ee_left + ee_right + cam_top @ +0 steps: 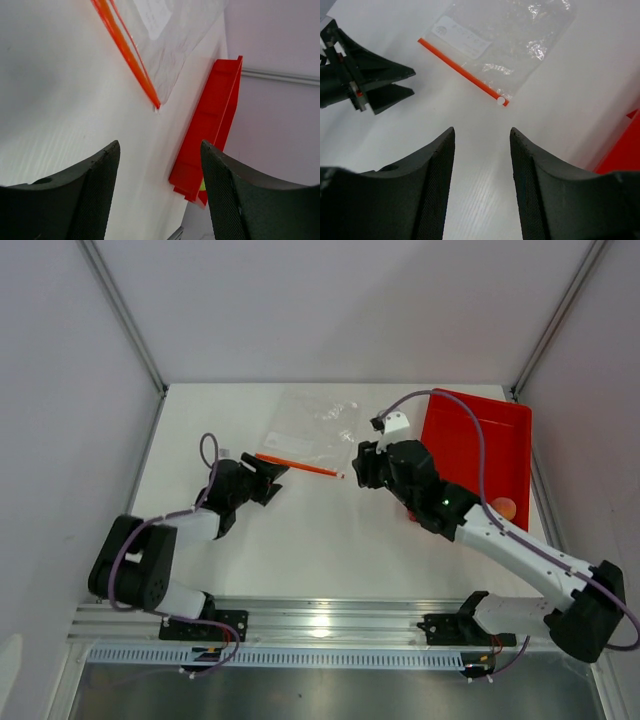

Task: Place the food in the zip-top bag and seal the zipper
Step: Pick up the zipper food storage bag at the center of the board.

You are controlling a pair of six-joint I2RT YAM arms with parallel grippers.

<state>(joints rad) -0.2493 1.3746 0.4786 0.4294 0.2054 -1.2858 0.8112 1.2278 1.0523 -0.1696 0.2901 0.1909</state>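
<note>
Your zip-top bag [312, 423] lies flat on the bench [300, 540], far of centre. Its zipper [298, 466] runs along the near edge, slanting from far-left to near-right. In the right wrist view a small white tab [500, 100] sits at the strip's right end. You cannot tell from these views whether the mouth is sealed or open.

Your left gripper [276, 478] is low over the bench, just near of the zipper's left end. Its fingers [100, 190] are spread with nothing between them, and the right wrist camera shows them clear of the strip. Your right gripper [358, 466] is just right of the zipper's right end. Its fingers [432, 185] are also apart and empty, with the strip a little ahead of the tips.

The red tray [480, 430] stands at the far right of the bench, well apart from the bag. The peach-like fruit [505, 508] sits in the tray's near end, just beside your right arm. In the left wrist view a green sliver [202, 186] shows at the tray's near end, but too little of it shows to name it.
</note>
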